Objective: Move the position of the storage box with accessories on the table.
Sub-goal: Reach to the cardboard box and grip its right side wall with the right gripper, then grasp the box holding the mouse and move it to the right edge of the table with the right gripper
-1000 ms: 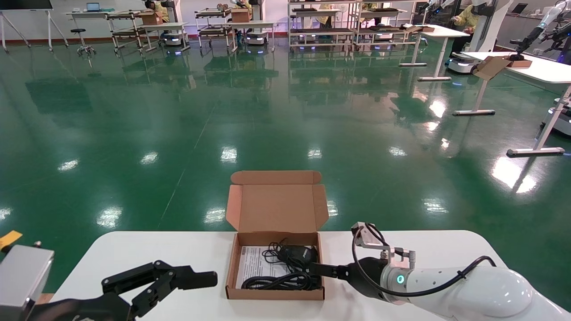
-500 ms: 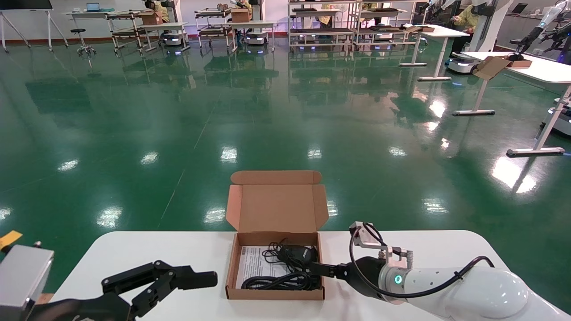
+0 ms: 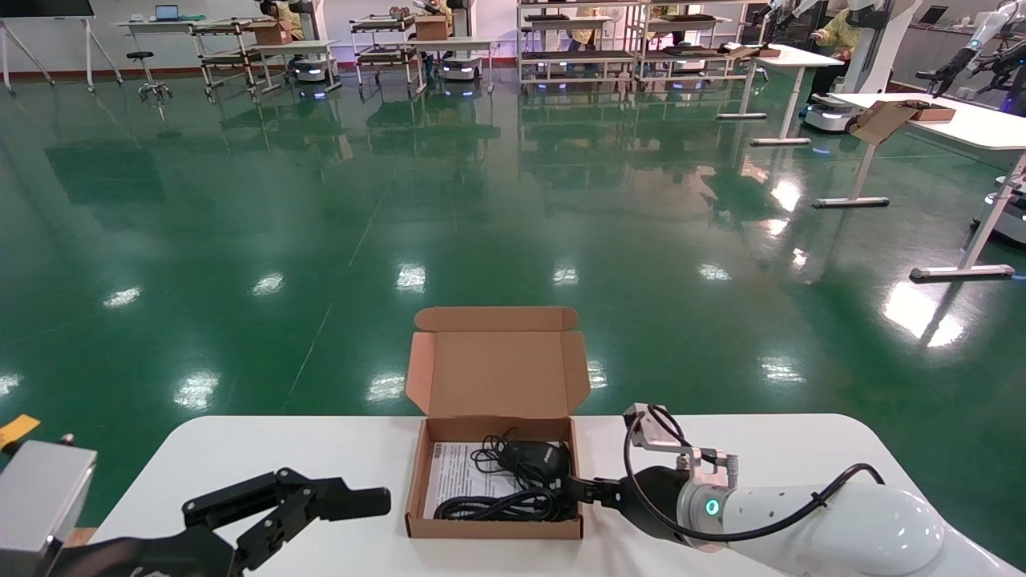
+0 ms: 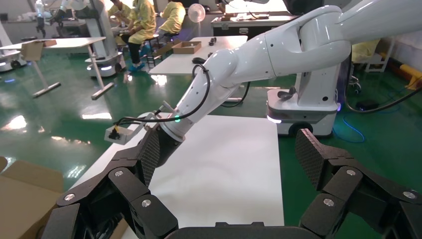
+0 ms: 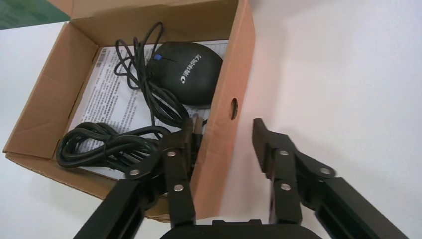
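Presently, entries run from largest item to smallest.

Table (image 3: 761, 449): white top filling the lower band of the head view; bare surface to the right of the box.

Storage box (image 3: 495, 525): brown cardboard, lower centre of the head view, lid flap standing open at the back. Risk: a thin wall may buckle or tear if squeezed hard and dragged; the upright lid may flop.

Left gripper (image 3: 321, 505): lower left of the head view, well apart from the box, fingers spread, holding nothing; looks parked.

Right gripper (image 5: 221, 144): lower centre of the right wrist view, fingers parted astride the box's right wall, one inside, one outside, not yet closed on it. Risk: the inner finger (image 5: 176, 164) lies against the cables and may pinch them.

Mouse (image 5: 191, 72): black, inside the box by that wall. Risk: may slide on a jerk.

Cables (image 5: 107, 144): coiled on the paper sheet (image 5: 94, 94). Risk: may snag.
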Controlling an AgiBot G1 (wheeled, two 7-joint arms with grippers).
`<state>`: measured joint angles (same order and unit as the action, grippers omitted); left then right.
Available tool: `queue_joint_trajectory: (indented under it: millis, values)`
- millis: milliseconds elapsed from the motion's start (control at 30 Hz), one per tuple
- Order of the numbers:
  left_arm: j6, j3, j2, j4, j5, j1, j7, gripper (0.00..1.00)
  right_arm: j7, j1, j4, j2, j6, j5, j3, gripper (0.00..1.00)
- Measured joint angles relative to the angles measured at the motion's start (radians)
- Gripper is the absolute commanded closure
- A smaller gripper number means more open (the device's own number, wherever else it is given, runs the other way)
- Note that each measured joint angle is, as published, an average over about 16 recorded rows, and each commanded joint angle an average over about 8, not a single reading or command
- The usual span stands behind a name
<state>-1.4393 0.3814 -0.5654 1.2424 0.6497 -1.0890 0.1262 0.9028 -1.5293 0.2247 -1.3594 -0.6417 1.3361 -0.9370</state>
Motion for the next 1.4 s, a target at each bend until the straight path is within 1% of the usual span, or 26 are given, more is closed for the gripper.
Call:
queue_joint_trajectory:
  millis: [467,833,1100,1267,1400]
  values:
    - [0.000,0.000,0.000,0.000,0.000,0.000,0.000,0.00,0.003,0.001,-0.008,0.003,-0.005,-0.028,-0.038,1.00]
    - [0.000,0.000,0.000,0.000,0.000,0.000,0.000,0.00,-0.012,-0.031,-0.031,0.009,-0.025,-0.043,-0.057,1.00]
    - [0.000,0.000,0.000,0.000,0.000,0.000,0.000,0.00,-0.042,-0.085,-0.053,0.022,-0.064,-0.056,-0.059,1.00]
    - [0.000,0.000,0.000,0.000,0.000,0.000,0.000,0.00,-0.065,-0.140,-0.069,0.044,-0.110,-0.065,-0.054,1.00]
    - [0.000,0.000,0.000,0.000,0.000,0.000,0.000,0.00,-0.086,-0.198,-0.083,0.077,-0.155,-0.071,-0.049,1.00]
